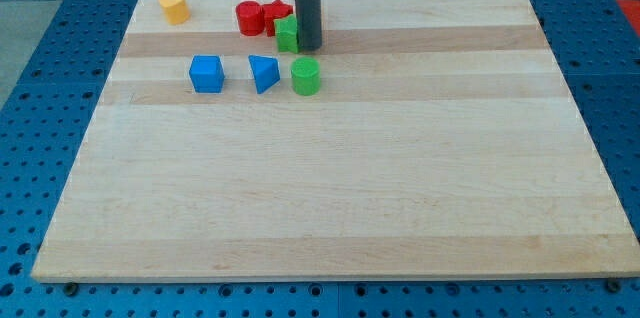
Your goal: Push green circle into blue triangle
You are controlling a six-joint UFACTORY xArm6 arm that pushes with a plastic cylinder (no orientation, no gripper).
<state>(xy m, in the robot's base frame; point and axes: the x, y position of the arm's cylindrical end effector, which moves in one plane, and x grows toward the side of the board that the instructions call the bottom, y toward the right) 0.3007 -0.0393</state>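
The green circle [305,75] lies on the wooden board just to the right of the blue triangle [263,73], with a small gap between them. My tip [308,46] is just above the green circle toward the view's top, close beside a second green block [288,34]. The rod rises from there out of the top of the view.
A blue cube [206,73] lies left of the blue triangle. Two red blocks [250,17] [276,15] sit left of the rod near the board's top edge. A yellow-orange heart block [174,7] is at the top left corner. The board [330,198] rests on a blue pegboard table.
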